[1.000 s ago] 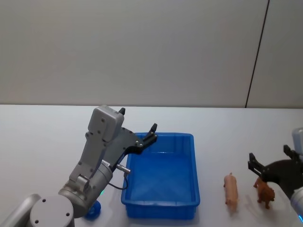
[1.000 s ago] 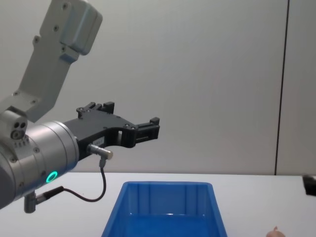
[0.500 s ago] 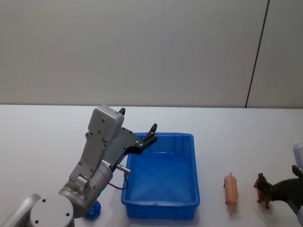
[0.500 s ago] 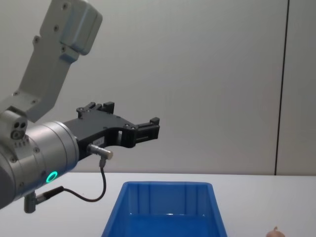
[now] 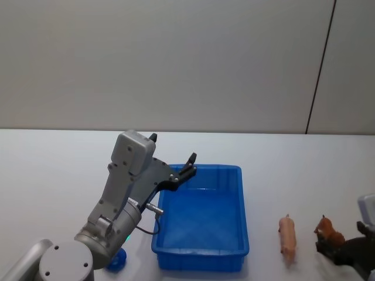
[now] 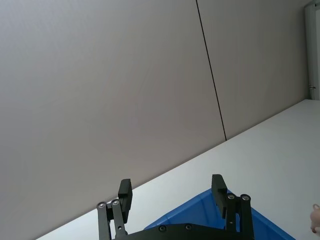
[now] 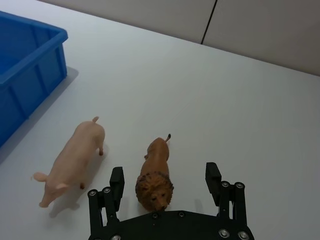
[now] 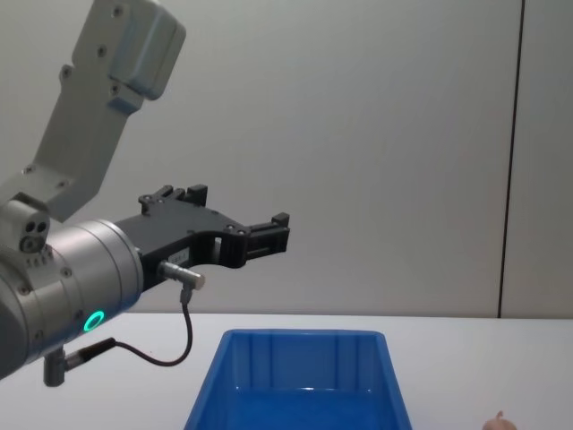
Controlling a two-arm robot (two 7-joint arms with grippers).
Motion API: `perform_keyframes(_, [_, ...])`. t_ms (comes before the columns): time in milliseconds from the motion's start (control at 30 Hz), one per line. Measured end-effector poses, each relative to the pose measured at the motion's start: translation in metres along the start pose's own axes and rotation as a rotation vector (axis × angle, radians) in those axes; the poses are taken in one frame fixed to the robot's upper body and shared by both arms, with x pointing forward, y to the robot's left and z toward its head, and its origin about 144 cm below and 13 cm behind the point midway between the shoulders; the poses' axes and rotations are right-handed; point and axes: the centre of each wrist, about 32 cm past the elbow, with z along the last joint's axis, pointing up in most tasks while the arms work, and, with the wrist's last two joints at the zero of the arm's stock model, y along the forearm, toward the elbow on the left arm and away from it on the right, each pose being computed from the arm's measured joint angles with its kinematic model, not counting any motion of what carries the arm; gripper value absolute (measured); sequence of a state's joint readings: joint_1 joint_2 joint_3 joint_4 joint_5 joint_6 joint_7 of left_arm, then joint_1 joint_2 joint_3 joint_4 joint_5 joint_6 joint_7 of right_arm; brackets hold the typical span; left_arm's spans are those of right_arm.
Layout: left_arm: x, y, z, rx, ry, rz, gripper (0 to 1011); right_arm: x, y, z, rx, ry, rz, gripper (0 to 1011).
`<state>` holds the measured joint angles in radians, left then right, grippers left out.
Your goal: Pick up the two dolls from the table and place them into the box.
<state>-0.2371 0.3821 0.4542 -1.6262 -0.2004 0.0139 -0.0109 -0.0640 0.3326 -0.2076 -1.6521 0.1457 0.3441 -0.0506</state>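
- So the right pincer [image 7: 164, 171] has dropped in the last second. It was hanging above the brown doll [image 7: 156, 172], and now it's down at doll height, low over the surface [image 7: 225, 100].
- Its fingers [image 7: 116, 181] are spread wide with the brown doll between them, head pointing back toward the palm. There's a gap on each side, so nothing is gripped yet.
- My read is that the approach is done and the next thing is the squeeze — basically the first step of the job, since both dolls are still out on the surface.
- The pink doll [image 7: 75, 160] is just outside one finger, beside the brown one but not touching it. The box [image 5: 202, 261] is further out on that same side, well apart from the pincer. Neither doll looks like it got nudged.
- The left pincer [image 6: 171, 185] hasn't budged. It's parked up in the air over the far left corner of the box, fingers apart, holding nothing.
- Hard to see: in the head view the right pincer is cut off at the bottom right corner, so only a dark bit of it shows, right against the brown doll.
- The chest view catches just a sliver of the pink doll at its bottom edge.
- I can't tell how low the fingertips sit compared to the doll's legs — the wrist view looks down from behind.
- The left arm also hides part of the box's left rim in the head view. The floor that shows looks empty.
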Motion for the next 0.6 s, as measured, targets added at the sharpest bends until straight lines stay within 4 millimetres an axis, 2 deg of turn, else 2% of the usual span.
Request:
perform_keyframes(100, [0.0,0.0,0.0,0.0,0.0,0.0,1001,-0.001,0.001,-0.003,0.002,-0.003,0.015,1001])
perform_keyframes(267, [0.0,0.0,0.0,0.0,0.0,0.0,1001,-0.002,0.003,-0.01,0.0,-0.011,0.04,904])
perform_keyframes(600, [0.0,0.0,0.0,0.0,0.0,0.0,1001,-0.003,0.005,-0.018,0.005,-0.019,0.056,621])
